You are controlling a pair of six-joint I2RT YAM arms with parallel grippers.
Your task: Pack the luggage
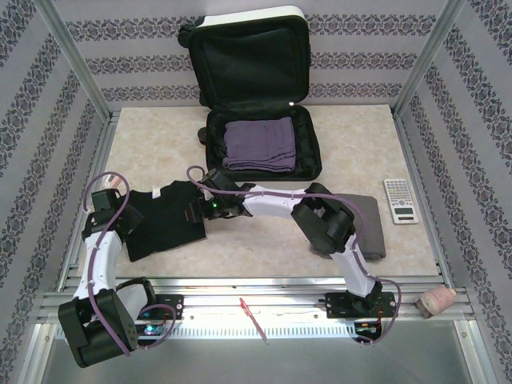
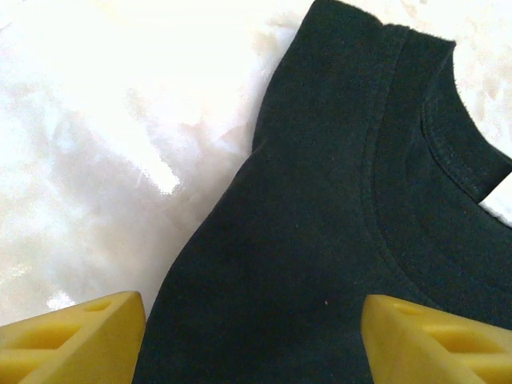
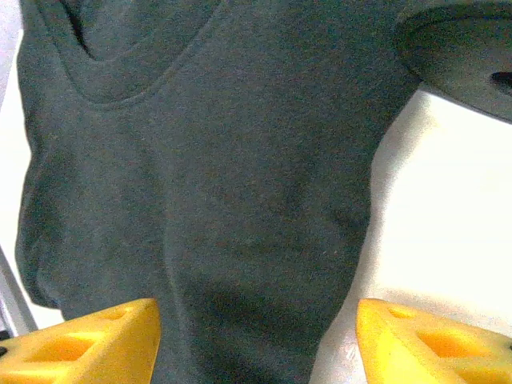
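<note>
Top view: the luggage [image 1: 248,68] lies open at the table's far middle, the black shirt [image 1: 160,224] near it; left wrist view: the left gripper [image 2: 254,320] gapes empty over the shirt's side edge; right wrist view: the right gripper [image 3: 256,324], equally wide and empty, may pinch one layer only, unfolding the shirt.

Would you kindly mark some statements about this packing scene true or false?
1. The luggage stands open. True.
2. A folded purple cloth lies inside it. True.
3. The black shirt is packed in the luggage. False: it lies on the table in front of it.
4. The calculator lies left of the luggage. False: it lies to its right.
5. The left gripper and right gripper are open above the black shirt. True.
</note>
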